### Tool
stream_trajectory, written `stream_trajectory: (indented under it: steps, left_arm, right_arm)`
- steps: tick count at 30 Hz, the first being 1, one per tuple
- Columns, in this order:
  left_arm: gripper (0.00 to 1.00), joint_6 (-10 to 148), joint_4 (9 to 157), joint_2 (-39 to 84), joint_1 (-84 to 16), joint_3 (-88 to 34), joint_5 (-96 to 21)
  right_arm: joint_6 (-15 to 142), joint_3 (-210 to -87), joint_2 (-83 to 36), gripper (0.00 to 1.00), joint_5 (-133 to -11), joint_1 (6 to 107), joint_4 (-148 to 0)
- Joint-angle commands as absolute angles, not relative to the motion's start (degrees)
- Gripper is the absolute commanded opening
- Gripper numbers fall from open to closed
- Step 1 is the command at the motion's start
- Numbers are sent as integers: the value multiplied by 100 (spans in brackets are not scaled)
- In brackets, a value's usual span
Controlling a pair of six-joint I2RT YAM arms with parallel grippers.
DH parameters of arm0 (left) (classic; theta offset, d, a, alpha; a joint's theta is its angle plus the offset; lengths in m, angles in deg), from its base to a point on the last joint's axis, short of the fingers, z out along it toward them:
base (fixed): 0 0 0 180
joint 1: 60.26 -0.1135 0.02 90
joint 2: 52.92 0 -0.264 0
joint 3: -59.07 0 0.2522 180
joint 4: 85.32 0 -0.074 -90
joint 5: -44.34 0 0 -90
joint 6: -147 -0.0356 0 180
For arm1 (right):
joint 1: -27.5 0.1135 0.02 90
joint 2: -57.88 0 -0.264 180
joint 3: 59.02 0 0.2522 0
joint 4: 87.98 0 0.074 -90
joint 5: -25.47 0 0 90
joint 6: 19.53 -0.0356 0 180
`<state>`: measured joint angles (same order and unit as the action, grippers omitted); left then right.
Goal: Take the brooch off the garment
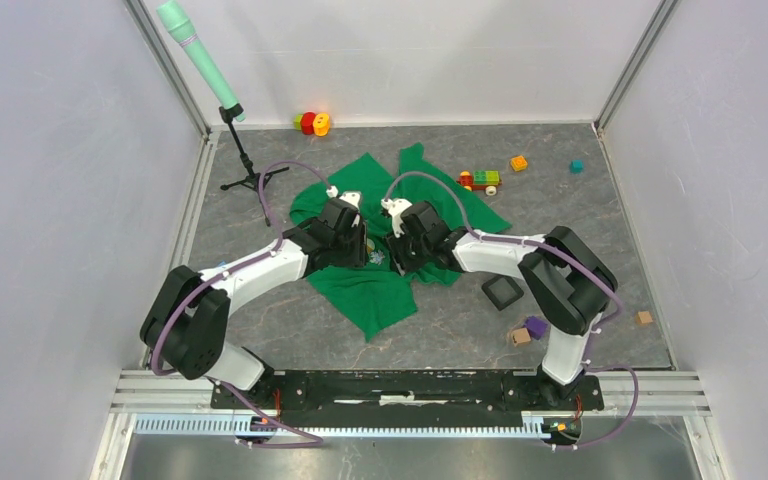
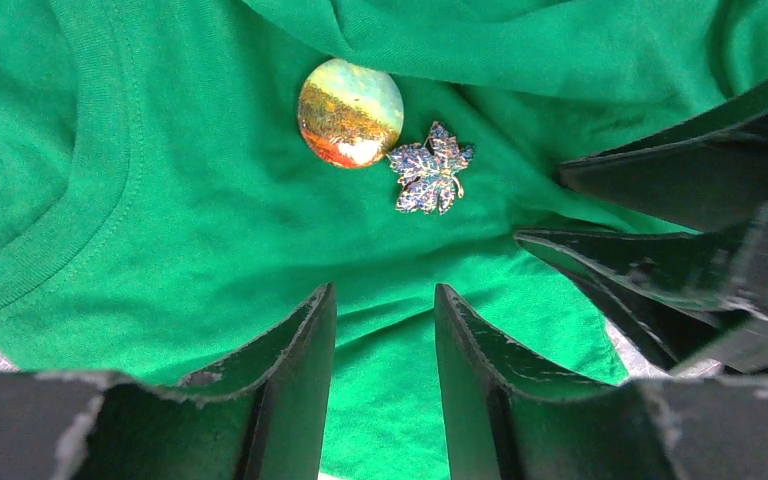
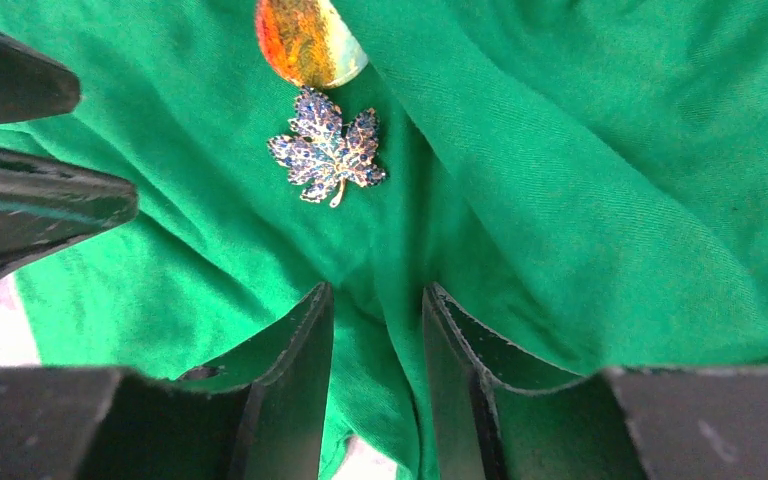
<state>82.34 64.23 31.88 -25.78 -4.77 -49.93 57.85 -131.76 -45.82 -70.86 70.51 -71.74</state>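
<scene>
Left wrist view: the leaf-shaped brooch (image 2: 430,168) lies on the garment (image 2: 160,220), just beside the round badge (image 2: 350,112), by appearance not yet detached. My left gripper (image 2: 385,300) and right gripper (image 3: 378,295) stand near that badge, jaws part-open, holding nothing. Removal judged wholly outstanding

Left claw (image 2: 382,298) ajar; right claw (image 3: 377,295) ajar

The garment (image 2: 160,200) is soft matt knit cloth, the leaf brooch (image 2: 430,168) glittery metal, the round badge (image 2: 350,112) glossy.
</scene>
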Motion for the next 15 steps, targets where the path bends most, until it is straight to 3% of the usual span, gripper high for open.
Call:
stream_trajectory:
  steps: [1, 3, 5, 7, 15]
  left_arm:
    - [46, 7814, 6651, 3097, -2593, -575, -4827]
    - [46, 7733, 6675, 3066, -2588, -559, -4774]
    - [46, 7648, 6763, 3039, -2585, -511, -4706]
    - [45, 7561, 6899, 2987, -2584, -451, -4614]
    - [45, 7445, 7475, 2515, -2598, -30, -4592]
  right_arm:
    - [5684, -13439, -4840, 43, -7182, 7045, -7386]
    - [5673, -13444, -4898, 35, -7222, 7045, -7386]
    - [5679, -13444, -4846, 14, -7391, 7042, -7382]
    - [5678, -13434, -4703, 2, -7597, 7039, -7459]
    - [5517, -13343, -3848, 0, -8339, 7039, -7645]
